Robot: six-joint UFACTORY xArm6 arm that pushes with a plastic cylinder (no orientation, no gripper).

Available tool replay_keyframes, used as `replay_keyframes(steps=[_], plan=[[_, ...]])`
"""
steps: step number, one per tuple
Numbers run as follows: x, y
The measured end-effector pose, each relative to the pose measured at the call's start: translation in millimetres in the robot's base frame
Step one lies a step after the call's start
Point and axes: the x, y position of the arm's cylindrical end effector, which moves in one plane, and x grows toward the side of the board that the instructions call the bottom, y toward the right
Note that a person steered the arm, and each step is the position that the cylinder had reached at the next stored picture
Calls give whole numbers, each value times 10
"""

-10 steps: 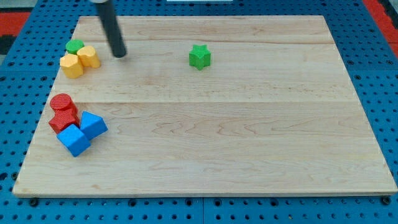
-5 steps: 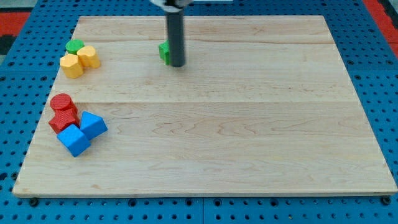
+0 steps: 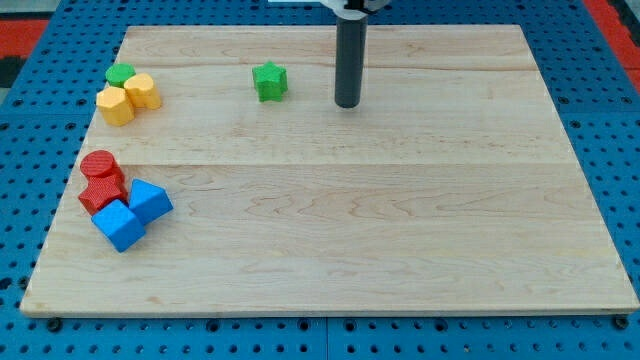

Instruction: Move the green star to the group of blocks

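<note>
Item: my tip (image 3: pixel 347 103). It sits on the table (image 3: pixel 400 230) near the view's top, right of centre. This rig carries no hand, so there is nothing to release, clench or grasp; the rod is bare and touches no block.

Item: green star (image 3: pixel 269 81). To the view's left of my tip and slightly toward the top, near but clearly apart, standing alone on bare wood.

Item: upper group, far to the view's left of my tip. Green round block (image 3: pixel 120 74), yellow block (image 3: pixel 143 90) and a second yellow block (image 3: pixel 115 105), packed together and touching.

Item: lower group, left and toward the view's bottom from my tip. Red cylinder (image 3: pixel 100 165), red block (image 3: pixel 101 191) of unclear shape, blue block (image 3: pixel 150 201) and a second blue block (image 3: pixel 119 225), also clustered.

Step in hand, as I judge it: push the star leftward to the upper group, the nearer of the two. My tip is already on the correct side, the view's right of the star.

Handling notes:
- Line my tip up level with the star's middle before contact; it now sits a little too low, and an off-centre push would likely spin the star toward the table's top edge.
- Advance slowly; star points give uneven contact.
- Stop as the star meets the yellow blocks, so the group is not scattered.
</note>
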Motion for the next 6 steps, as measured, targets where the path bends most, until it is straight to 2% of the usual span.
replay_keyframes(steps=[1, 2, 4, 5, 6], plan=[[-225, -40], [-655, -174], [-180, -1598], [-144, -1835], [-46, -956]])
